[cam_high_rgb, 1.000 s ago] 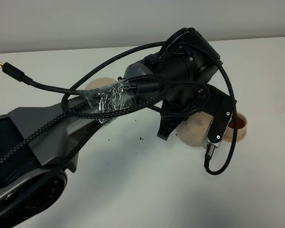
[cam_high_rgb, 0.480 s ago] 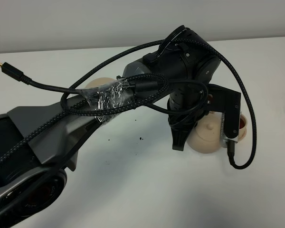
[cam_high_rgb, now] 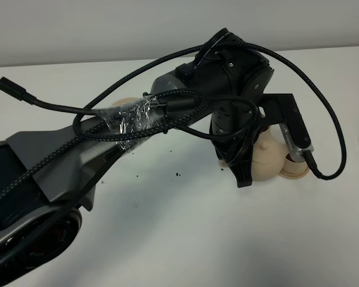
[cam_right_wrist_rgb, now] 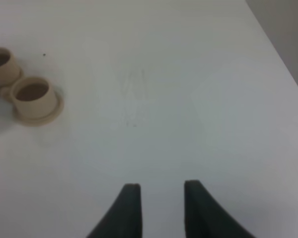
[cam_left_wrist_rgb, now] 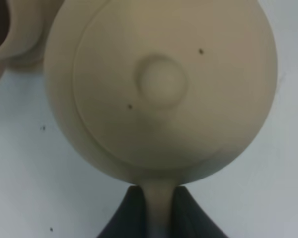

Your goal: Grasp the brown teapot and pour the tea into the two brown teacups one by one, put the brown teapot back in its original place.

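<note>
The brown teapot [cam_high_rgb: 264, 160] is pale tan and hangs from my left gripper [cam_high_rgb: 246, 164], which is shut on its straight side handle. In the left wrist view the teapot [cam_left_wrist_rgb: 161, 82] fills the frame, lid knob in the middle, its handle between the black fingers [cam_left_wrist_rgb: 124, 218]. One brown teacup [cam_high_rgb: 296, 169] peeks out just right of the pot, mostly hidden; it also shows in the left wrist view [cam_left_wrist_rgb: 10, 29]. Both teacups [cam_right_wrist_rgb: 35, 96] [cam_right_wrist_rgb: 0, 67] stand on saucers in the right wrist view, with dark insides. My right gripper [cam_right_wrist_rgb: 159, 208] is open and empty over bare table. The wide saucer [cam_high_rgb: 122, 103] lies behind the left arm.
The left arm [cam_high_rgb: 60, 161] with its taped black cables [cam_high_rgb: 137, 119] crosses the exterior view from lower left and hides much of the table. Small dark specks [cam_high_rgb: 178, 174] lie on the white tabletop. The table's edge [cam_right_wrist_rgb: 278, 44] runs near the right gripper.
My left wrist has turned and carried the teapot to the right, over the teacup, which is now more hidden. The wrist camera bracket has swung upward.
</note>
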`<act>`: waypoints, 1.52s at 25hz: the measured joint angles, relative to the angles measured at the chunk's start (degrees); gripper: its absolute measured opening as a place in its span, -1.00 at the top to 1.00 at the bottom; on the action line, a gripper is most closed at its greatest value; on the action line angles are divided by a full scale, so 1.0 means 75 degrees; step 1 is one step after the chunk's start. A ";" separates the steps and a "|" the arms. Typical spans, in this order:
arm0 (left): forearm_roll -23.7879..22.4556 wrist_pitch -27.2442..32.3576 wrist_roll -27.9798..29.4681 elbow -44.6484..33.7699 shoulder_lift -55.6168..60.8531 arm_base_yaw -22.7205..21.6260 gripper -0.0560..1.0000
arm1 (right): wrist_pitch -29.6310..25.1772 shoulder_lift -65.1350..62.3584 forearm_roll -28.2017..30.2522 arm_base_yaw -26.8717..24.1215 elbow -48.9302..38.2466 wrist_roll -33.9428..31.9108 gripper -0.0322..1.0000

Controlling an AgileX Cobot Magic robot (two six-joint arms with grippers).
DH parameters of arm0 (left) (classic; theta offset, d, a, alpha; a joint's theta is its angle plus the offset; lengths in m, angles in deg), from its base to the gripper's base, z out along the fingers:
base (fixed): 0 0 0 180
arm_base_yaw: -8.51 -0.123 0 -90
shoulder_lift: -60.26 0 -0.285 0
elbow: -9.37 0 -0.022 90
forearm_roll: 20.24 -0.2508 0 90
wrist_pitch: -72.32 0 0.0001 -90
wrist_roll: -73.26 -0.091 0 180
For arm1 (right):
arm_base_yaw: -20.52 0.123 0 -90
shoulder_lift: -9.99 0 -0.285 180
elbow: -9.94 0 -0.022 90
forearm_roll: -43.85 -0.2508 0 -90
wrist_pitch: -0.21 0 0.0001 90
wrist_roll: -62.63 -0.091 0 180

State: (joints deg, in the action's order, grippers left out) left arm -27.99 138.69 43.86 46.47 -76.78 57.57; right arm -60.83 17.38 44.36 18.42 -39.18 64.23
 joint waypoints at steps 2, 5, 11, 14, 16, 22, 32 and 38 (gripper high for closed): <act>0.0044 0.0015 0.0402 0.0000 0.0081 -0.0141 0.60 | 0.0000 0.0000 0.0000 0.0000 0.0000 0.0000 0.47; 0.0054 0.0095 0.1013 0.0000 0.0340 -0.0372 0.60 | 0.0000 0.0000 0.0000 0.0000 0.0000 0.0000 0.47; 0.0054 0.0242 0.1829 0.0000 0.0638 -0.1026 0.60 | 0.0000 0.0000 0.0000 0.0000 0.0000 0.0000 0.47; 0.0047 0.0248 0.2090 0.0000 0.0680 -0.1428 0.60 | 0.0000 0.0000 0.0000 0.0000 0.0000 0.0000 0.47; 0.0047 0.0248 0.2180 0.0000 0.0758 -0.1665 0.60 | 0.0000 0.0000 0.0000 0.0000 0.0000 0.0000 0.47; 0.0040 0.0248 0.2696 0.0000 0.0945 -0.2345 0.60 | 0.0000 0.0000 0.0000 0.0000 0.0000 0.0000 0.47; -0.0099 0.0137 0.3259 -0.1011 0.0962 -0.3288 0.60 | 0.0000 0.0000 0.0000 0.0000 0.0000 0.0000 0.47; -0.0068 -0.0779 0.3359 -0.1873 0.0962 -0.3713 0.60 | 0.0000 0.0000 0.0000 0.0000 0.0000 0.0000 0.47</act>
State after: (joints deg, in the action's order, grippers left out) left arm -28.50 132.85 69.05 32.42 -69.57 29.72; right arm -60.83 17.38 44.36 18.42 -39.18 64.23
